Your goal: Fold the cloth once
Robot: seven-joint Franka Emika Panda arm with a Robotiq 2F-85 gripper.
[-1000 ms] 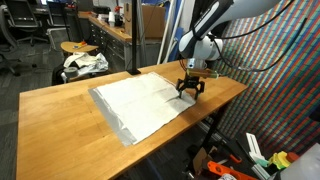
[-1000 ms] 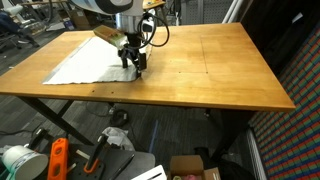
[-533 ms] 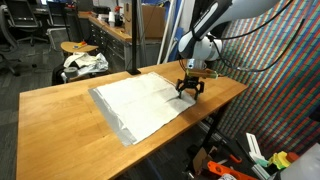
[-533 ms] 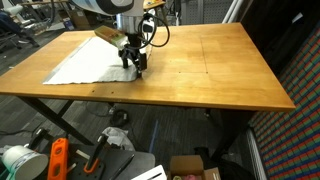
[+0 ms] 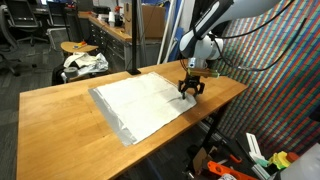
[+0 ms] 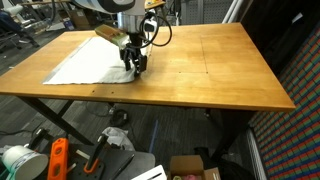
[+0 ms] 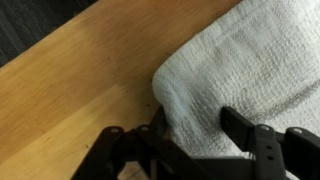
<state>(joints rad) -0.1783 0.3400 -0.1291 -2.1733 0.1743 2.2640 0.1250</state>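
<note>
A white textured cloth [image 5: 140,103] lies flat on the wooden table [image 5: 60,125]; it also shows in the other exterior view [image 6: 85,62]. My gripper [image 5: 189,92] is down at the cloth's corner near the table's edge, also seen in an exterior view [image 6: 134,64]. In the wrist view the two black fingers [image 7: 196,125] straddle the rounded cloth corner [image 7: 255,60]. They have partly closed, and cloth lies between them.
Another cloth heap sits on a round stool [image 5: 82,62] beyond the table. A black post [image 5: 133,35] stands at the table's far edge. Orange tools [image 6: 58,158] and a box [image 6: 190,167] lie beside the table. The table's bare part [image 6: 215,60] lies beside the gripper.
The fingers have drawn closer together over the cloth corner. The arm and the cloth have stayed in place.
</note>
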